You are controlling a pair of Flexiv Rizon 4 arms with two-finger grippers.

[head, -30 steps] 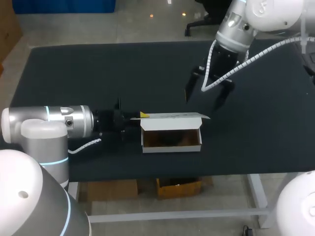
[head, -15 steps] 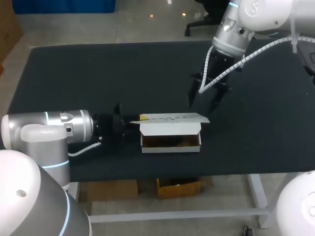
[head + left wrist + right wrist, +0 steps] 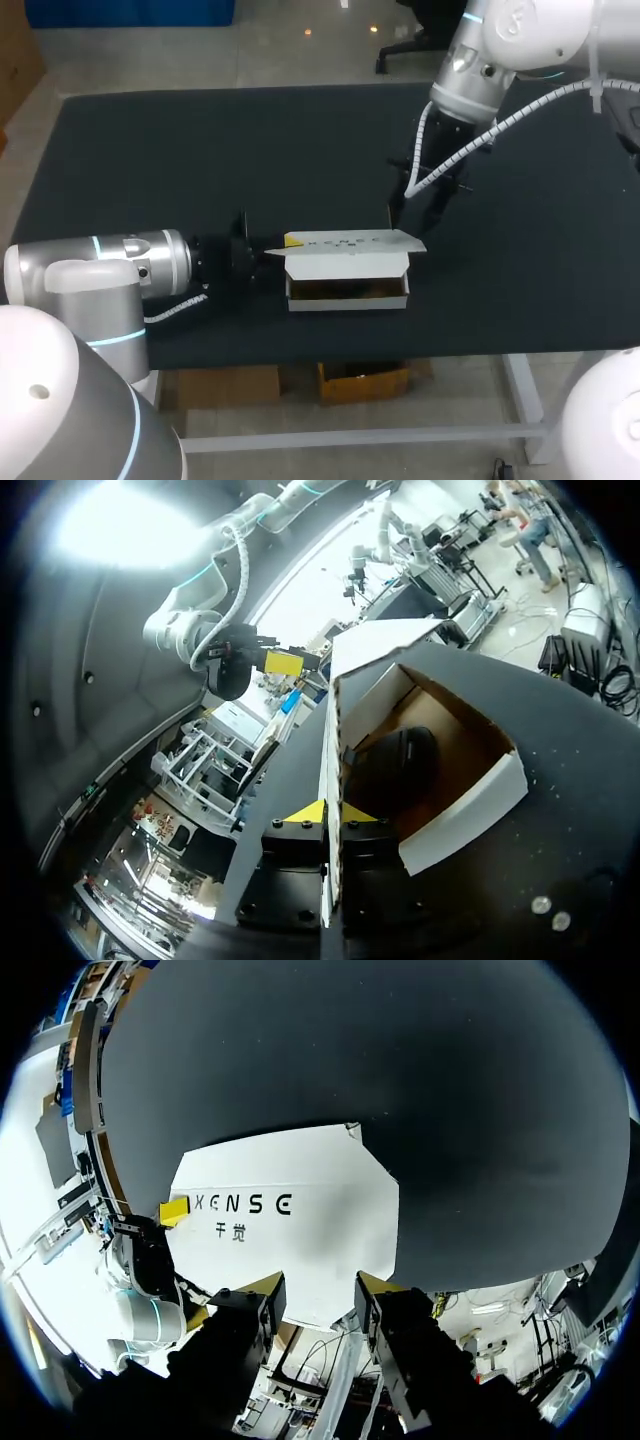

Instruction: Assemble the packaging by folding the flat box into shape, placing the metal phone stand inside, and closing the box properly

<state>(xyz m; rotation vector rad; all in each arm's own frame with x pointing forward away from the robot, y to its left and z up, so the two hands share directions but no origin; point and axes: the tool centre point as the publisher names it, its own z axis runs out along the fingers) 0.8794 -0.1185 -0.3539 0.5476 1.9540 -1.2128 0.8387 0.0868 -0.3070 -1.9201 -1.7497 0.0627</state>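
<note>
- Left gripper [image 3: 328,813] is closed narrow on the left edge of the box's lid. I judge it's anchoring the box so it won't slide.
- Right gripper [image 3: 415,212], right of frame centre, has its fingers apart and holds nothing. It hovers over the far corner of the lid [image 3: 350,241], likely lined up to press it shut.
- The box sits lower middle of the frame, with the lid not yet closed.
- The dark lump inside is probably the phone stand [image 3: 398,765], but it's too dim to confirm.

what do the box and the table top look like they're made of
Box: likely thin cardboard, matte white outside, raw brown inside, with sharp folded edges. Table top: matte black, no glare, perhaps a mat or cloth; cannot tell which.
</note>
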